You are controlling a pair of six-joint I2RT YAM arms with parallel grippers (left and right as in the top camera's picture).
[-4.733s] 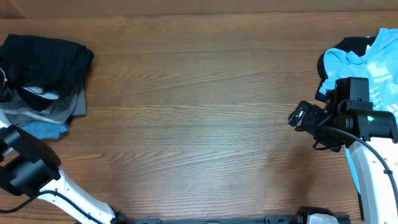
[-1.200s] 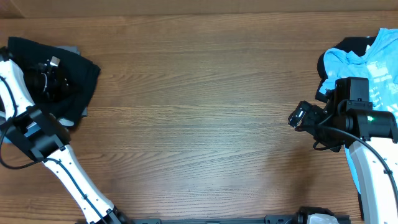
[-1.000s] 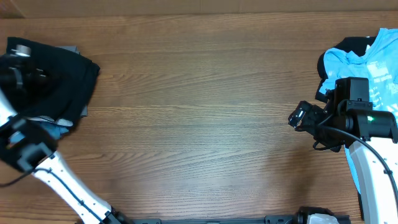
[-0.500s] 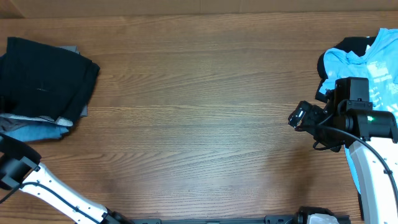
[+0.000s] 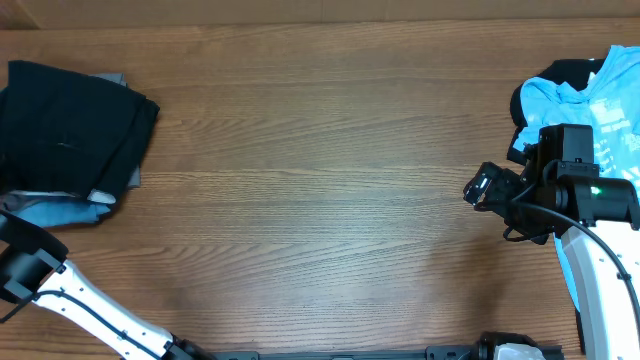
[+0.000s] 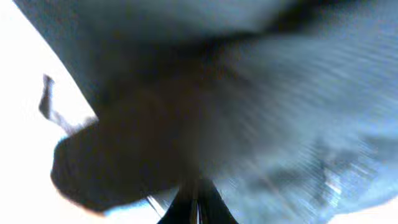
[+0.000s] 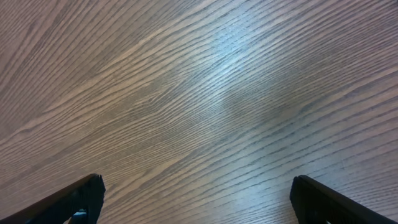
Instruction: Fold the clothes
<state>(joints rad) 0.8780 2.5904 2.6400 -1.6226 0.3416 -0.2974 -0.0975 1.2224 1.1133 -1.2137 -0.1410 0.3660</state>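
left stack: black shorts point(image 5: 70, 125) on top, at the far-left edge of the worktop point(image 5: 320, 180), partly cut off by the frame. A grey piece point(image 5: 116, 78) peeks out at the back right corner and a blue piece point(image 5: 55, 212) sticks out along the near edge.
right stack: light blue T-shirt point(image 5: 612, 95) with white print, at the far-right edge and running out of frame. A black garment point(image 5: 560, 72) shows under its upper left.
open room: bare wood across the whole middle, between the two stacks.
left arm point(image 5: 40, 280): low at the front-left corner, just on the near side of the blue piece.
left jaws: clenched. The wrist view is blurred and filled with dark and blue-grey cloth; can't tell if any is pinched.
right arm point(image 5: 585, 200): just inboard of the T-shirt, head pointing toward centre.
right jaws: released and spread wide. The fingers point(image 7: 78, 198) sit at opposite lower corners of the wrist view, with only wood grain between them.
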